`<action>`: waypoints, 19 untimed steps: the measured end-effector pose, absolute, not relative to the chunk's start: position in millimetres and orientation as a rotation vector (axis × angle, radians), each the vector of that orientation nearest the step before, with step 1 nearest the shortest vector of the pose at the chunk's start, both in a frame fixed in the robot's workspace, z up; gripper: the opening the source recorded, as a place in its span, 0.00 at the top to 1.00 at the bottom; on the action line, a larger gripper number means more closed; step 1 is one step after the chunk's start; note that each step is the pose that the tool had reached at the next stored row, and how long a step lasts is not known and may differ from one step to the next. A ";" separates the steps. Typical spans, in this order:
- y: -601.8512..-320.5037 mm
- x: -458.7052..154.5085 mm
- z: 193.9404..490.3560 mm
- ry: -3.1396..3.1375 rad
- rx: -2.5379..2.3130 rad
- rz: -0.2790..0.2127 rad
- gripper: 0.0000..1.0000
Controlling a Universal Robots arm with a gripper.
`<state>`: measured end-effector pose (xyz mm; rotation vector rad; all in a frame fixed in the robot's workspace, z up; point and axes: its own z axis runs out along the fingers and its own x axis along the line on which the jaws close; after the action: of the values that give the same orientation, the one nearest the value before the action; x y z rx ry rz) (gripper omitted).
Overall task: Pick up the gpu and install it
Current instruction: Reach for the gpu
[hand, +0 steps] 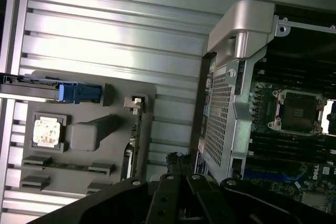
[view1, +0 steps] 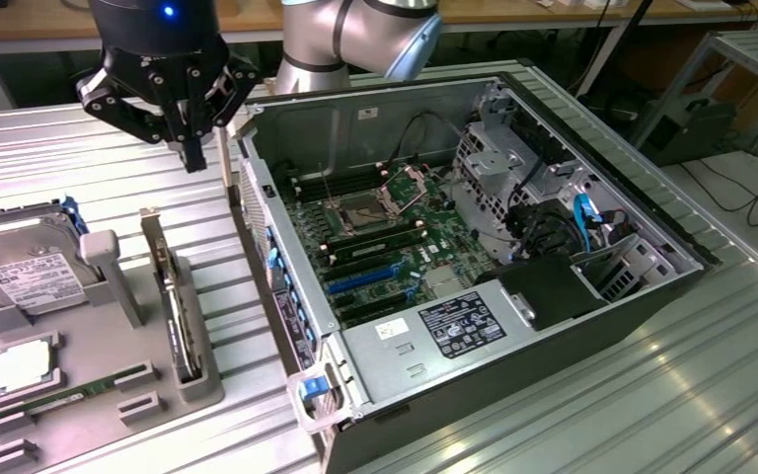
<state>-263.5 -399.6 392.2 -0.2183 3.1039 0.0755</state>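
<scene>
your tool point(view1: 192, 148) is pinched shut on nothing, well above the gpu point(view1: 175, 306), which stands on edge in the grey fixture point(view1: 90, 427) on the worktop point(view1: 76, 158). lowered shut, it could strike the card's edge or the case point(view1: 340, 128) wall just beside it. the hard drive point(view1: 31, 276) label isn't readable.

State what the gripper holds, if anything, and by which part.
Nothing. The gripper is shut and empty, hanging above the table; the gpu stands on edge in the grey holder, apart from it.
</scene>
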 end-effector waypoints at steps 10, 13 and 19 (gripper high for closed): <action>-399.6 -273.4 392.2 3.104 -0.218 0.076 0.89; -399.6 -276.9 392.2 3.104 -0.218 0.077 0.89; -399.6 -282.9 392.1 3.104 -0.218 0.077 0.89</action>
<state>-282.9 -399.6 392.1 -0.2184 3.1038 0.0770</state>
